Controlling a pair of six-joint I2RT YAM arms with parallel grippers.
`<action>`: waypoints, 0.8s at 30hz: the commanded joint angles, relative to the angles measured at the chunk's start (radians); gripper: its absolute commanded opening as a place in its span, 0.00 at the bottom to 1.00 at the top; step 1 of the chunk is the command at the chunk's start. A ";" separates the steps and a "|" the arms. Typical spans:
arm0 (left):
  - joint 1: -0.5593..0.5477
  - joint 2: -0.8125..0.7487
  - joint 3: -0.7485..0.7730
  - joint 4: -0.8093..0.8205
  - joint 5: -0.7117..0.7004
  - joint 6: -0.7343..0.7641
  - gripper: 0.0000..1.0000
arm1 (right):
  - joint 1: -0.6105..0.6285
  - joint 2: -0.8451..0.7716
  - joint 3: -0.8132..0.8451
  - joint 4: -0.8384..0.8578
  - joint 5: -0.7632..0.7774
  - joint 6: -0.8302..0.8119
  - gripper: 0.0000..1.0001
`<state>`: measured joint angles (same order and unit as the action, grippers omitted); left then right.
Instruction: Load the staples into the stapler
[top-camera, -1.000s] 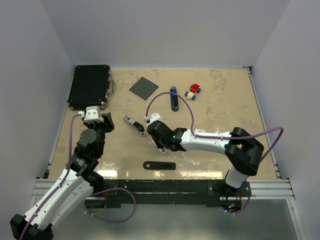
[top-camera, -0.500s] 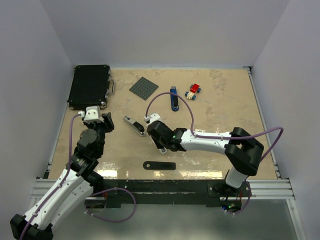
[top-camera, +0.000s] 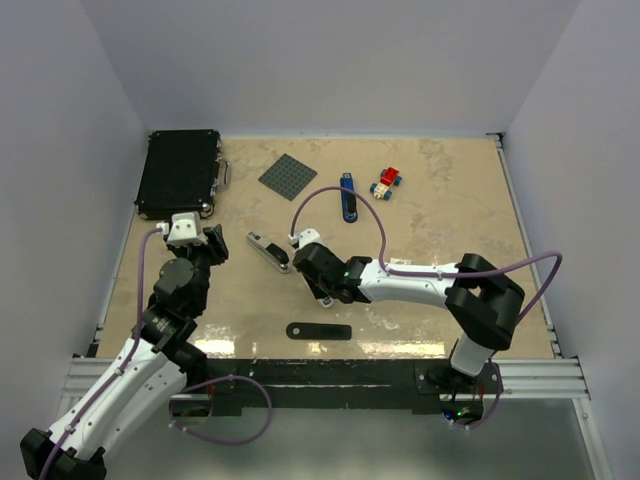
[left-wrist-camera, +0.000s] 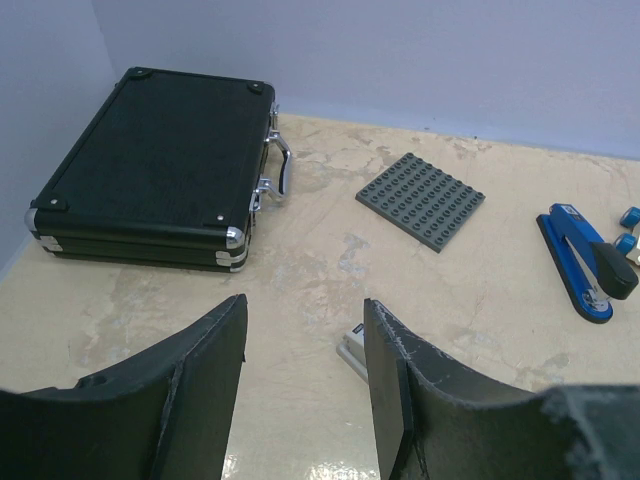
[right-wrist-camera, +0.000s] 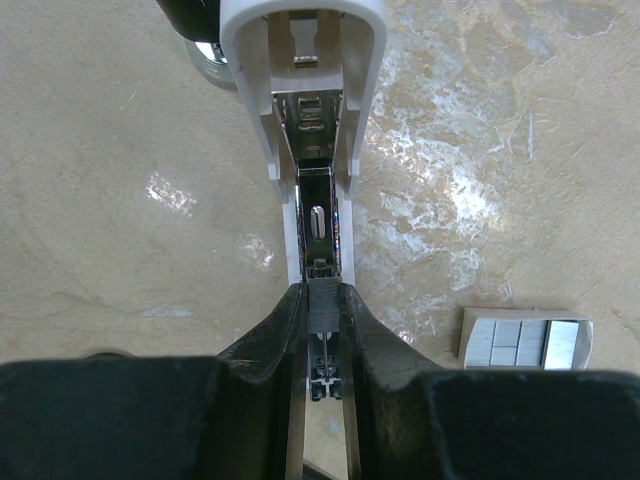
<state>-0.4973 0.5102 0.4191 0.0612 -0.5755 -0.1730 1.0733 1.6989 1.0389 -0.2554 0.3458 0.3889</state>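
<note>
The white stapler (right-wrist-camera: 305, 90) lies opened on the table, its metal channel (right-wrist-camera: 318, 215) bare and pointing at my right gripper (right-wrist-camera: 322, 300). That gripper is shut on a short grey strip of staples (right-wrist-camera: 322, 308), held right over the near end of the channel. The open staples box (right-wrist-camera: 525, 340) lies just to the right, with more grey strips inside. From above, the stapler (top-camera: 268, 250) sits mostly hidden under the right gripper, with another, closed grey stapler between both grippers. My left gripper (left-wrist-camera: 305, 330) hangs open and empty just left of the closed grey stapler.
A black case (top-camera: 180, 172) fills the far left corner. A grey studded plate (top-camera: 288, 176), a blue stapler (top-camera: 347, 197) and a toy-brick car (top-camera: 386, 181) lie further back. A flat black strip (top-camera: 318, 330) rests near the front edge.
</note>
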 joint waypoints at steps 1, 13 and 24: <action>0.009 -0.007 0.041 0.019 0.008 -0.013 0.55 | 0.004 -0.002 -0.002 0.008 0.004 0.004 0.06; 0.008 -0.009 0.041 0.019 0.011 -0.013 0.55 | 0.004 -0.016 -0.016 -0.002 0.009 0.004 0.06; 0.008 -0.007 0.041 0.019 0.012 -0.014 0.55 | 0.004 -0.035 -0.036 -0.005 0.013 0.007 0.07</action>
<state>-0.4973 0.5076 0.4191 0.0612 -0.5743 -0.1730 1.0740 1.6947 1.0183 -0.2424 0.3473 0.3901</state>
